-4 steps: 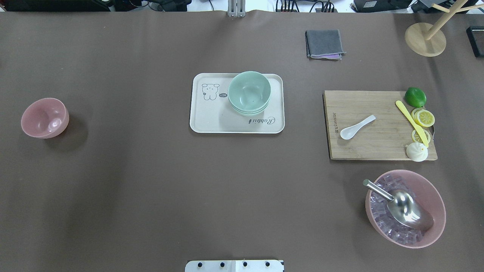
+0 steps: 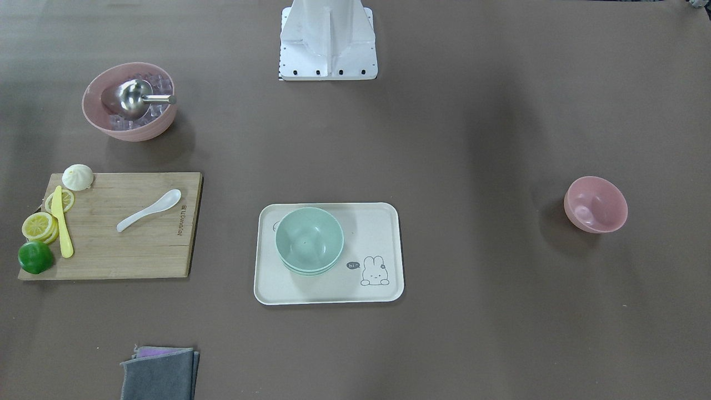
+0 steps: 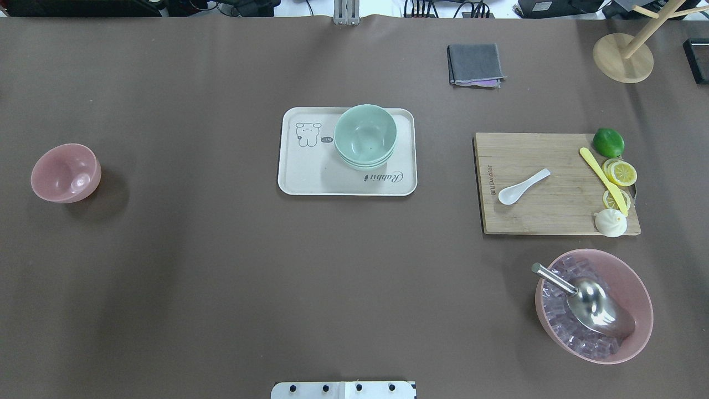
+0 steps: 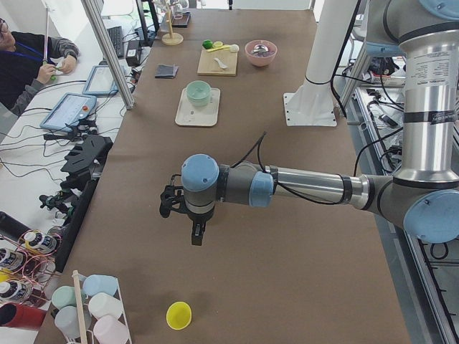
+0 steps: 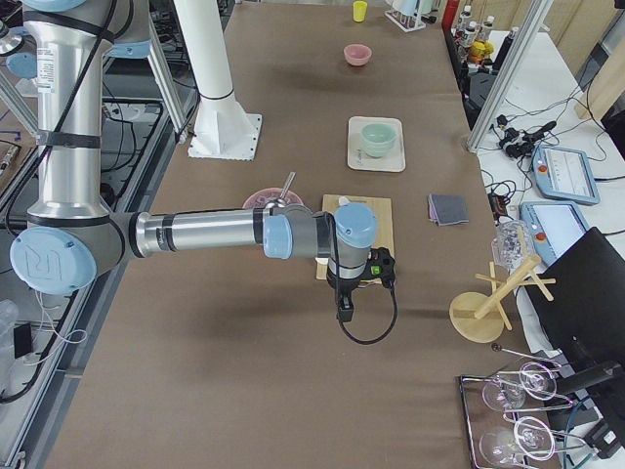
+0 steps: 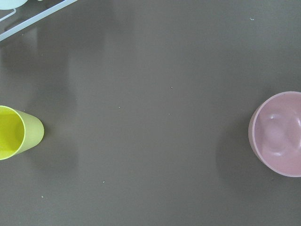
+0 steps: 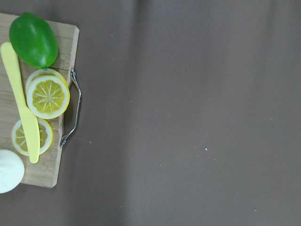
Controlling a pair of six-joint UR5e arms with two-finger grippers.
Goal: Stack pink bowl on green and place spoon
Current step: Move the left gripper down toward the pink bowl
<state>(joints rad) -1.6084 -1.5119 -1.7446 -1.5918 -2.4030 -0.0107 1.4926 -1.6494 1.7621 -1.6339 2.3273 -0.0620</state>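
Note:
The small pink bowl (image 3: 65, 173) stands empty at the table's far left; it also shows in the front view (image 2: 595, 204) and at the right edge of the left wrist view (image 6: 280, 134). The green bowls (image 3: 365, 136) sit stacked on the cream rabbit tray (image 3: 310, 177) at mid-table. The white spoon (image 3: 522, 187) lies on the wooden cutting board (image 3: 554, 216) on the right. My left gripper (image 4: 195, 233) hangs above bare table beyond the pink bowl; my right gripper (image 5: 344, 311) hangs past the board's end. Both show only in side views, so I cannot tell whether they are open or shut.
A large pink bowl (image 3: 595, 305) of ice with a metal scoop stands near the board. A lime (image 3: 608, 142), lemon slices, a yellow knife and a bun lie on the board. A grey cloth (image 3: 475, 64) and a wooden stand (image 3: 623, 58) are at the far edge. A yellow cup (image 6: 16, 137) stands left.

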